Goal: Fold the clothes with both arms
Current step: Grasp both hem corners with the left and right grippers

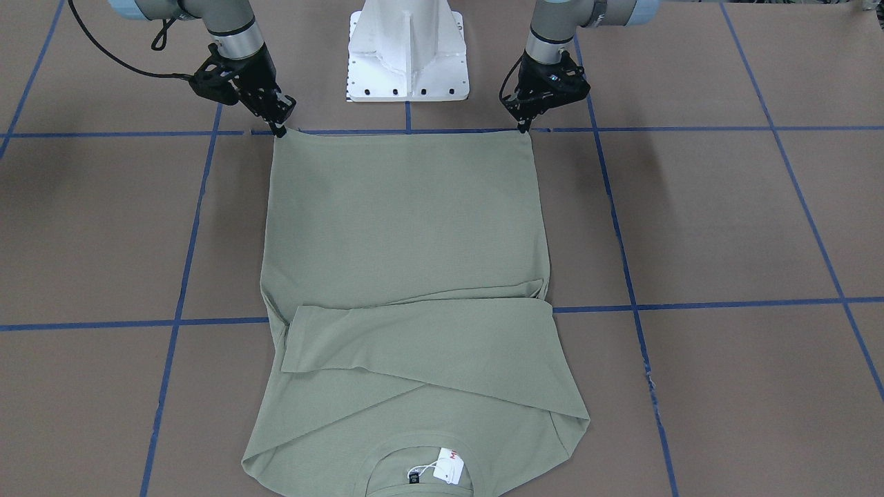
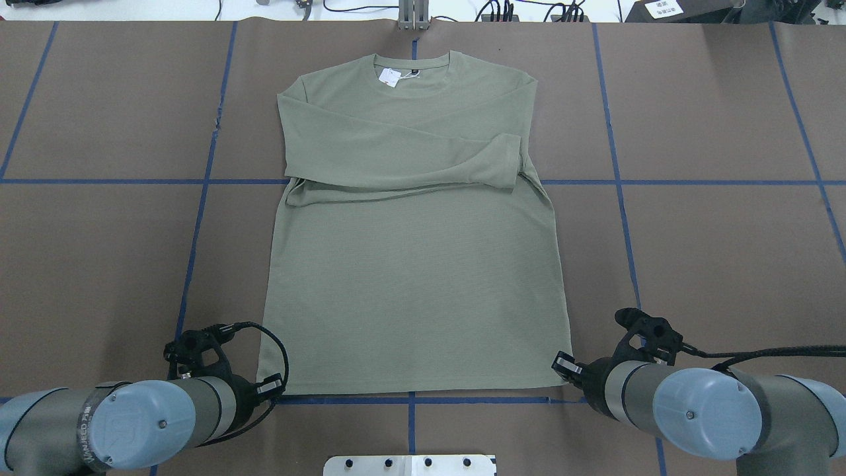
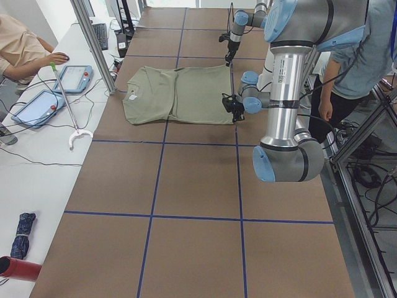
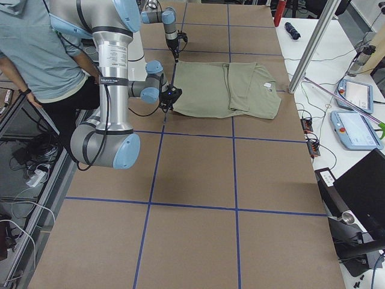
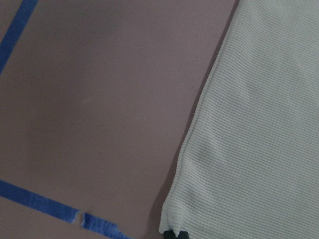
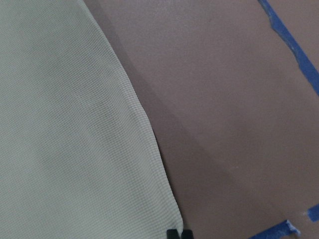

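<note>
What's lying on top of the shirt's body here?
On the shirt lie both folded sleeves, the top sleeve crossing over the lower sleeve. A white hang tag sits at the collar. The chest beneath is covered, so nothing there can be judged.

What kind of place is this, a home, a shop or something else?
Most likely a robotics lab: a left arm and a right arm reach a green shirt on a table with a blue tape grid, and control tablets lie on a side desk.
</note>
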